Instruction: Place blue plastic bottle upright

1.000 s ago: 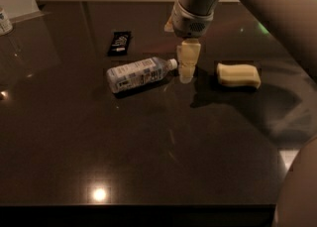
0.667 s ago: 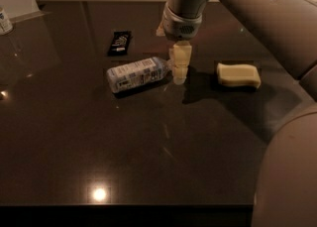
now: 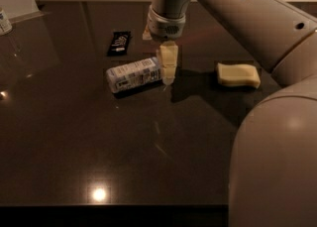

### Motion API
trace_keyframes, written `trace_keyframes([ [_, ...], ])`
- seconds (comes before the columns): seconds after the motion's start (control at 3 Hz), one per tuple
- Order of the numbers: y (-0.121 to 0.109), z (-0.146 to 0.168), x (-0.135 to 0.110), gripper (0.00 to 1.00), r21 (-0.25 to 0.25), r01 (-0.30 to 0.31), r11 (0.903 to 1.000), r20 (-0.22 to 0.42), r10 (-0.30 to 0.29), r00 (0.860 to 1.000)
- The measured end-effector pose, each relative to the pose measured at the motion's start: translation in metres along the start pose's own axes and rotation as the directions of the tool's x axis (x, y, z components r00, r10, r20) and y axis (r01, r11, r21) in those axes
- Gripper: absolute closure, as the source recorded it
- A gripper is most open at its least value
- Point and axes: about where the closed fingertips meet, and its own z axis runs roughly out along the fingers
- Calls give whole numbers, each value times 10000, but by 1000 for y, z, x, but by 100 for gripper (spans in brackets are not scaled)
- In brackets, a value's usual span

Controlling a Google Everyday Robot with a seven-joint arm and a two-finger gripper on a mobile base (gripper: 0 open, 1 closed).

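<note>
— Starting from the near edge: anything different on the table (image 3: 99, 171)?

— No, the near part is bare dark top, as it was. The change is further back. The blue plastic bottle (image 3: 134, 74) lies on its side mid-table, label up, cap end pointing right, about where it lay a second ago.

— And the gripper (image 3: 168, 75)?

— It has slid left. A second ago it hung just right of the cap; now it stands over the cap end, hiding it. Whether it is clenched on the neck or released, I cannot tell.

— So what does that mean?

— I judge that it is lining up a grasp at the neck; the uprighting is not yet done.

— Beyond that?

— The yellow sponge (image 3: 238, 75) to the right and the black wrapper (image 3: 119, 42) further back are unmoved.
</note>
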Motion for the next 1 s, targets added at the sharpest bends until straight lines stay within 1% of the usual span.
trace_keyframes([
  [0.33,2,5,-12,0,-152,214,9997,35,-213,9998],
  [1.0,12,16,-28,0,-325,489,9983,23,-489,9988],
])
